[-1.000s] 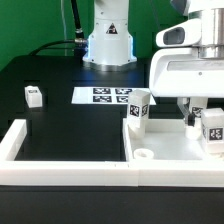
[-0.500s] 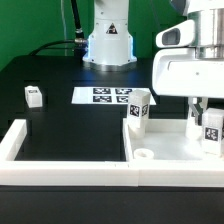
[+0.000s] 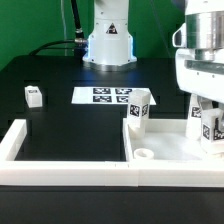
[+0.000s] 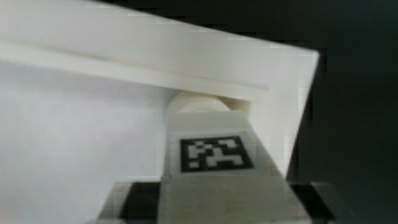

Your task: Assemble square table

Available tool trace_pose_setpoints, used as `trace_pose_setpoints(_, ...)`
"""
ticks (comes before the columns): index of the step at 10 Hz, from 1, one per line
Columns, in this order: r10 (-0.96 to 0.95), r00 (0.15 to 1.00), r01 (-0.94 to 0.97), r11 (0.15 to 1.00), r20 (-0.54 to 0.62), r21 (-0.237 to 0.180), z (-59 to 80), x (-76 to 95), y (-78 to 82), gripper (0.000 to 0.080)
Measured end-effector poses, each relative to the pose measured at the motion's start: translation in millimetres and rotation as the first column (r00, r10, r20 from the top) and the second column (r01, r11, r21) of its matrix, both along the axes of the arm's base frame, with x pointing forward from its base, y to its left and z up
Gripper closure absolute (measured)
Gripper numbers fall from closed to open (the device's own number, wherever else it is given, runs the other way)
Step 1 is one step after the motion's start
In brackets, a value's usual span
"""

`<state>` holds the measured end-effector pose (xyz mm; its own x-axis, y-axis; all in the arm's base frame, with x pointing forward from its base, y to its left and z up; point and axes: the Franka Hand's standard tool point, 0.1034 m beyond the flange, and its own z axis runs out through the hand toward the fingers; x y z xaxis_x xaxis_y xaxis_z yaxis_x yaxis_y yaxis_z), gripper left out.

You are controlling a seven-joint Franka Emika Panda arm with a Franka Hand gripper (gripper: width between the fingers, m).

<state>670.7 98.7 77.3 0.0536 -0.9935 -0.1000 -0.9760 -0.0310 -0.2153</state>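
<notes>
The jaws are closed on a tagged leg block [image 3: 212,128], one on each side of it. In the wrist view the block [image 4: 217,150] fills the gap between them (its black-white tag faces that camera). It stands upright in the square slab's near corner on the exterior view's right. Its far end points down near the slab's [image 4: 89,120] raised rim. A second leg block [image 3: 138,108] stands at the slab's far corner on the exterior view's left. A third leg block [image 3: 33,96] sits well apart on the black tabletop [image 3: 70,125]. The marker board [image 3: 110,95] lies flat between those two. The white border wall [image 3: 70,170] runs along the front, beside the slab.
</notes>
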Motion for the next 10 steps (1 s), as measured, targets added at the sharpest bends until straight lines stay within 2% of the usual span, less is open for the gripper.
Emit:
trace_pose_setpoints(1, -0.117, 0.993, 0.117, 0.992, 0.003, 0.05, -0.9, 0.1, -0.3, 0.0509)
trace_pose_setpoints(2, -0.2, 0.98, 0.2, 0.977, -0.012, 0.078, -0.9, 0.1, 1.1, 0.0507)
trace_pose_setpoints(3, -0.283, 0.959, 0.285, 0.954, -0.03, 0.097, -0.8, 0.0, 7.0, 0.0507)
trace_pose_setpoints(4, -0.249, 0.968, 0.25, 0.964, -0.023, 0.09, -0.6, 0.0, 8.1, 0.0507)
trace_pose_setpoints(5, -0.236, 0.972, 0.237, 0.968, -0.02, 0.087, -1.1, -0.1, 7.2, 0.0425)
trace_pose_setpoints(6, -0.235, 0.972, 0.235, 0.968, -0.021, 0.087, -1.5, -0.3, 8.3, 0.029)
trace_pose_setpoints(7, -0.061, 0.998, 0.061, 0.998, 0.002, 0.033, -2.2, 0.9, 12.9, 0.029)
trace_pose_setpoints(8, 0.178, 0.983, -0.177, 0.984, 0.042, -0.03, -2.5, 3.6, 14.8, 0.0175)
trace_pose_setpoints(9, 0.2, 0.979, -0.199, 0.98, 0.04, -0.031, -1.4, -0.4, 19.3, 0.0158)
trace_pose_setpoints(10, 0.274, 0.961, -0.272, 0.961, 0.044, -0.054, -1.4, -0.7, 18.6, 0.0158)
